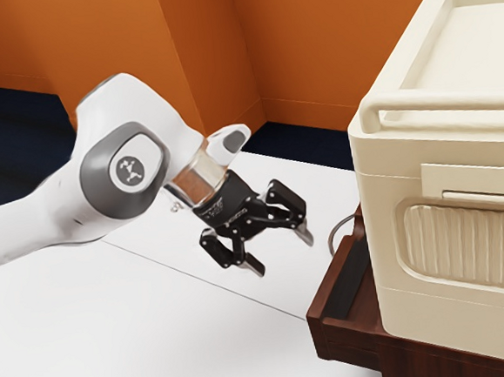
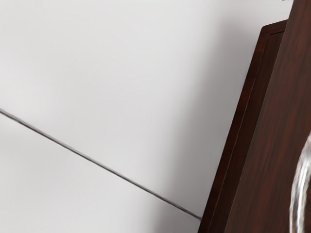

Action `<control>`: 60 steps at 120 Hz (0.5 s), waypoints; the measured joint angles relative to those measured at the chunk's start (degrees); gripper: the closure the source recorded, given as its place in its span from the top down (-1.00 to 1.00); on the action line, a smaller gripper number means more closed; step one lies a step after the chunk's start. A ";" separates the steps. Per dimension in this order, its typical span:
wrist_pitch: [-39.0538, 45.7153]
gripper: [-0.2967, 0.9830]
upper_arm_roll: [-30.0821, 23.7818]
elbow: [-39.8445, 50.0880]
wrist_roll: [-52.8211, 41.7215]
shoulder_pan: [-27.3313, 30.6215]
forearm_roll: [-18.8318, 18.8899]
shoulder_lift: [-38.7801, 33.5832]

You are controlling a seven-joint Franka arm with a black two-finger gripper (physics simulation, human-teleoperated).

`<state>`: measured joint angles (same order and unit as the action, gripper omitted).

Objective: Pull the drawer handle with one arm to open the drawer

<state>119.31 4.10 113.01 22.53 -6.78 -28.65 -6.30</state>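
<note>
Two fingers (image 1: 254,265) spread wide on the black gripper (image 1: 283,252), hanging above the white surface (image 1: 175,325). See the curved silver drawer handle (image 2: 297,199) at the dark-brown wooden cabinet (image 1: 347,347), untouched; see the cream box (image 1: 392,195) on top.

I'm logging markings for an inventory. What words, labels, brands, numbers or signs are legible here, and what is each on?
No word or number can be read.
Arm: a dark branching logo on its round joint cover, a sign with no legible letters.
Gripper: pale marks on its black body, too small to read.
</note>
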 joint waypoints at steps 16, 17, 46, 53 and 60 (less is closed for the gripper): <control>1.41 0.54 -0.05 -1.21 0.01 -0.63 -0.35 1.41; 1.49 0.54 -0.05 -1.34 0.01 -0.65 -0.37 1.52; 2.69 0.54 -0.43 -2.83 0.08 -1.41 -0.59 3.38; 2.84 0.54 -0.51 -2.85 0.10 -1.62 -0.60 3.76; 3.13 0.54 -0.56 -2.86 0.12 -1.84 -0.61 4.44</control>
<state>122.44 3.54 110.15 22.65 -8.62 -29.25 -1.86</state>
